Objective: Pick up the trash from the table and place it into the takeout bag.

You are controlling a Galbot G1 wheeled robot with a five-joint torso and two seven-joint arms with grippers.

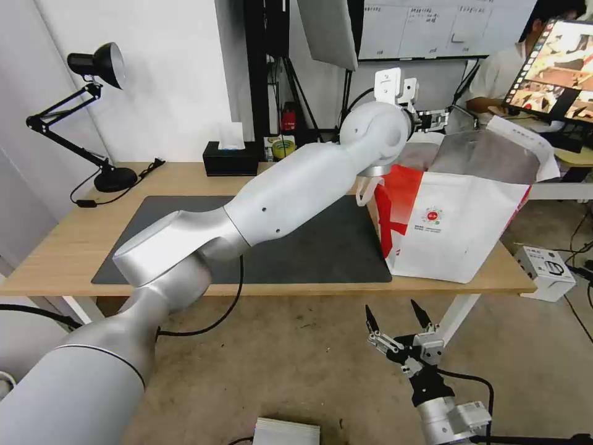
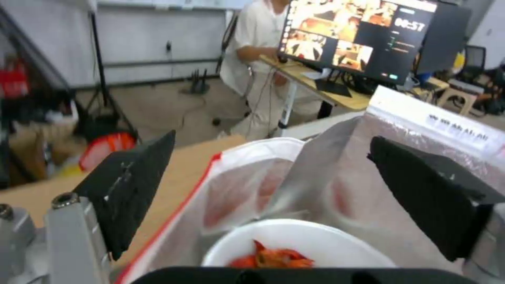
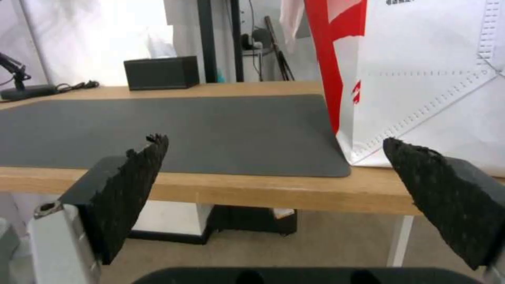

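The takeout bag (image 1: 457, 216) stands open on the right end of the table (image 1: 62, 241), beside the dark grey mat (image 1: 321, 247). My left arm reaches across the table, and its gripper (image 1: 432, 118) hovers over the bag's mouth. In the left wrist view the left gripper (image 2: 268, 189) is open with nothing between its fingers. Below it, inside the foil-lined bag (image 2: 326, 173), sits the white bowl (image 2: 315, 240) of red crayfish (image 2: 271, 258). My right gripper (image 1: 395, 316) is open in front of the table's front edge, facing the mat (image 3: 184, 126) and the bag (image 3: 421, 79).
A black tissue box (image 1: 230, 158) stands at the table's back edge, and a black desk lamp (image 1: 92, 111) at the back left. A white box (image 1: 546, 269) lies on the floor at the right. A person sits at a monitor (image 1: 556, 68) behind the bag.
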